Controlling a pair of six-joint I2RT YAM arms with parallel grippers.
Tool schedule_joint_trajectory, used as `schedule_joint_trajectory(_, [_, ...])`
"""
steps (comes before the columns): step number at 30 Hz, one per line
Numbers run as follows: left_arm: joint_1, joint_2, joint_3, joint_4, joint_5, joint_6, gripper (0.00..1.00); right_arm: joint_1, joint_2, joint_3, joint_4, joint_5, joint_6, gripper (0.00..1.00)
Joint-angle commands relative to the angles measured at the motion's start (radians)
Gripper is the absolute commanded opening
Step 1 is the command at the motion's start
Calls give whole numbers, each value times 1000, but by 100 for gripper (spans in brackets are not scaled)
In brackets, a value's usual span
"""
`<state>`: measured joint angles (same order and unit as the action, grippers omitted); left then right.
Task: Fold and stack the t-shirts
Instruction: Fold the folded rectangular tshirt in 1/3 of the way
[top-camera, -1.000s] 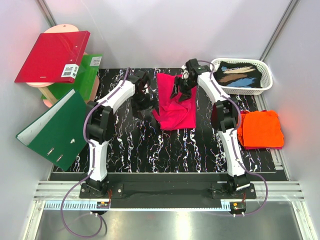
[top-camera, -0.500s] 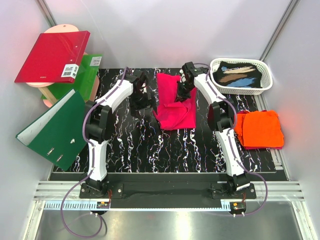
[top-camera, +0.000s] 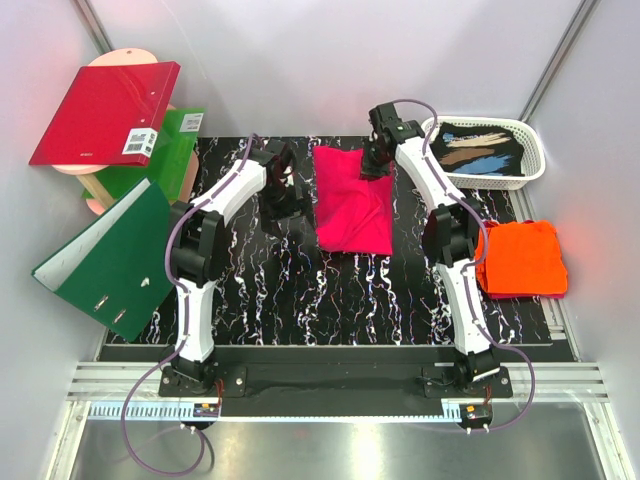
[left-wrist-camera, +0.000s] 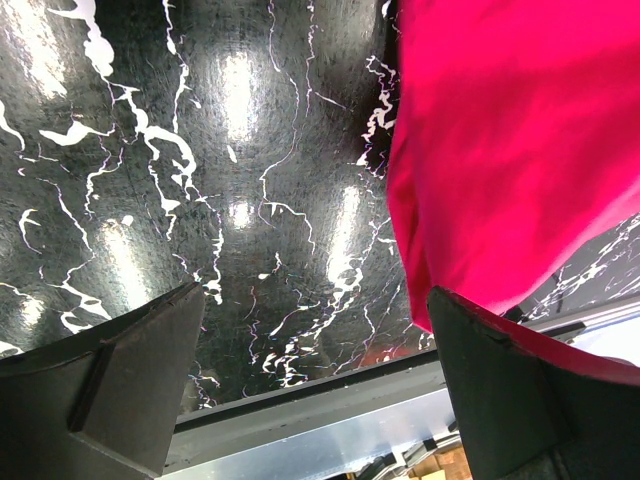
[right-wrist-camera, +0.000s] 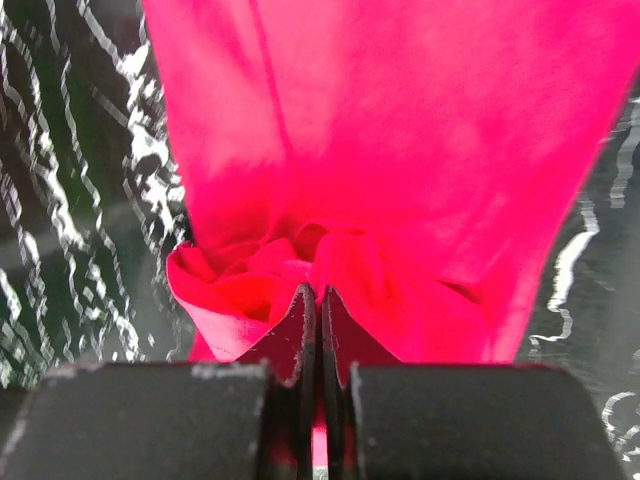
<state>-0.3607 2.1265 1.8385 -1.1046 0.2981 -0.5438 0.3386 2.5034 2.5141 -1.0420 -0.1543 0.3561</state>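
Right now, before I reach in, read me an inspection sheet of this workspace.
Surface: black white-veined table.
Job's things: pink t-shirt lying mid-table, its middle bunched; orange t-shirt folded at the right edge.
Clutter: red binder and green binder at left; white basket holding dark printed cloth, far right.
Grippers: left gripper open beside the pink t-shirt; right gripper shut on its bunched middle.
Cables: purple cable looping by each base.
Surroundings: white walls; metal rail in front.
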Motion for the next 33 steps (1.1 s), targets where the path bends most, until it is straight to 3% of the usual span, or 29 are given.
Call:
schedule_joint_trajectory(1, [6,-60,-8,3,-10,27,99,2,-77,-23,60,148,40,0])
schedule_joint_trajectory(4, [5,-62,-5,2,-10,30,99,0,-71,-57,59,197,63,0])
schedule_joint_trajectory(6, [6,-62,-7,-1,-10,31,99,0,-60,-86,56,206,72,6])
schedule_joint_trajectory(7, [8,-63,-5,-1,-10,33,99,0,-52,-98,54,199,75,17])
schedule_joint_trajectory(8, [8,-63,-2,-3,-10,36,99,0,-40,-98,47,197,76,40])
schedule_joint_trajectory(11, [8,-66,13,-9,-8,38,99,-6,5,-66,-21,185,73,64])
schedule_joint_trajectory(12, [8,-66,18,-11,-11,39,99,-7,2,-64,-41,185,63,78])
schedule_joint_trajectory(15, [9,-68,44,-11,-25,33,99,-7,-62,-110,-35,223,37,99])
schedule_joint_trajectory(23, [9,18,162,29,-83,-2,98,-35,-196,-363,115,185,18,100])
schedule_joint_trajectory(27, [11,142,272,48,-41,-27,89,-41,-186,-367,158,132,29,100])
schedule_joint_trajectory(33, [3,271,318,94,58,-61,93,-42,-132,-302,163,61,40,100])
